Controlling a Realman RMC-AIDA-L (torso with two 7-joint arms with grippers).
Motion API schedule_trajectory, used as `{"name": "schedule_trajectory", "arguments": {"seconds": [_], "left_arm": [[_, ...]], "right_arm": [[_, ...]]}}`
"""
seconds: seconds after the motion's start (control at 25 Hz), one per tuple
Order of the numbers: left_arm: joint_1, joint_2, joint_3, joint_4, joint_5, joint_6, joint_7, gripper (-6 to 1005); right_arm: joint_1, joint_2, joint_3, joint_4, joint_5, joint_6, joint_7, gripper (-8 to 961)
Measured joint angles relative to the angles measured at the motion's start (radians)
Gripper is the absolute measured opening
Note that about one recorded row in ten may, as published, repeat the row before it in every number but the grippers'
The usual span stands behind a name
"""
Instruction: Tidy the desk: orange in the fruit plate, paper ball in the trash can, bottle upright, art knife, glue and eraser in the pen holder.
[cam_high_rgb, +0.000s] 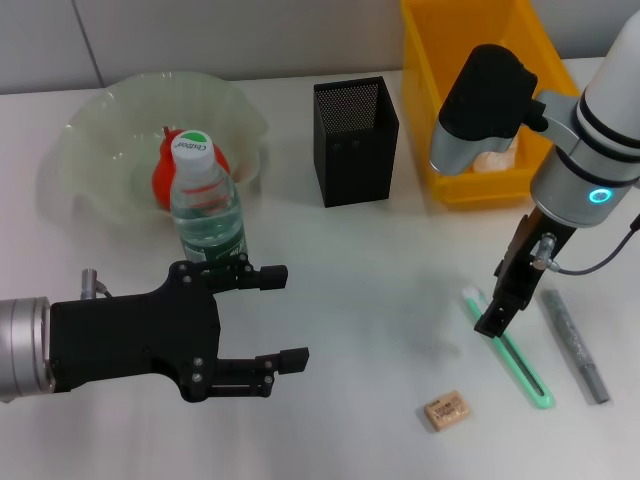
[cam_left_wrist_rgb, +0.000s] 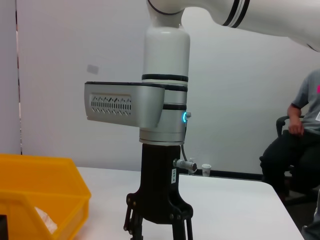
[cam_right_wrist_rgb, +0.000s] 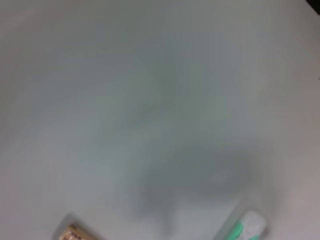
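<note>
Tan eraser (cam_high_rgb: 445, 411), one; one bottle (cam_high_rgb: 206, 205)

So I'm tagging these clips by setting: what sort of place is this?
Probably an indoor robot test room staged as a desk. A plain white table holds a square black mesh pen holder and a deep yellow plastic bin; behind it are a bare white wall and a seated onlooker.

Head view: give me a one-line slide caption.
Bottle upright, orange in fruit plate; right gripper over green art knife, left gripper open.
</note>
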Motion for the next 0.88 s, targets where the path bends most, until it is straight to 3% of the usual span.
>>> {"name": "schedule_trajectory", "arguments": {"seconds": [0.24, 0.88], "left_arm": [[-0.001, 0.0, 0.0, 0.0, 0.0, -0.001, 0.0, 810], [-0.009, 0.002, 0.0, 0.001, 0.0, -0.006, -0.002, 810]], "right_arm": [[0.0, 0.001, -0.006, -0.005, 0.0, 0.01, 0.006, 820], [0.001, 0.002, -0.03, -0.007, 0.0, 0.038, 0.013, 650]]}}
